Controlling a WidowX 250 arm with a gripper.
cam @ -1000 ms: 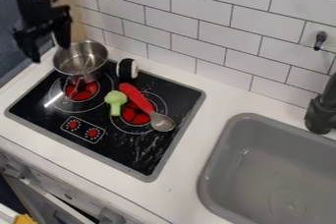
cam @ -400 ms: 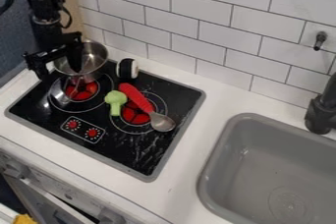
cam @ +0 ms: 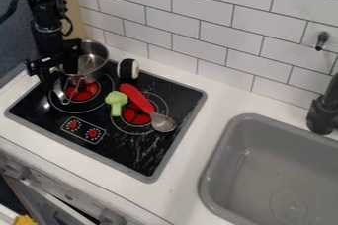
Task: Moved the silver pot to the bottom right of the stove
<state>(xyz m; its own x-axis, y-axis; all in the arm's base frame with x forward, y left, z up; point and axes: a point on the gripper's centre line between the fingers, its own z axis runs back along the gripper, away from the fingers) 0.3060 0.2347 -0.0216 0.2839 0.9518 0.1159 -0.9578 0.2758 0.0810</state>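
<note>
The black gripper [cam: 61, 74] hangs at the upper left, over the left rim of the silver pot, with its fingers apart. One finger is in front of the pot's left side and the other is further left. The silver pot [cam: 92, 62] stands upright at the back left of the black stove [cam: 119, 147], its handle pointing toward the front over the left red burner. Whether the gripper touches the pot I cannot tell.
A red-handled spoon [cam: 137, 96] lies across the right burner, with green toy broccoli [cam: 116, 99] beside it. A black-and-white round object [cam: 128, 69] is right of the pot. A grey sink [cam: 264, 169] and black faucet [cam: 322, 113] are at the right.
The gripper has come down, from above and left of the pot to its left rim. The pot and the other objects have kept their places.
</note>
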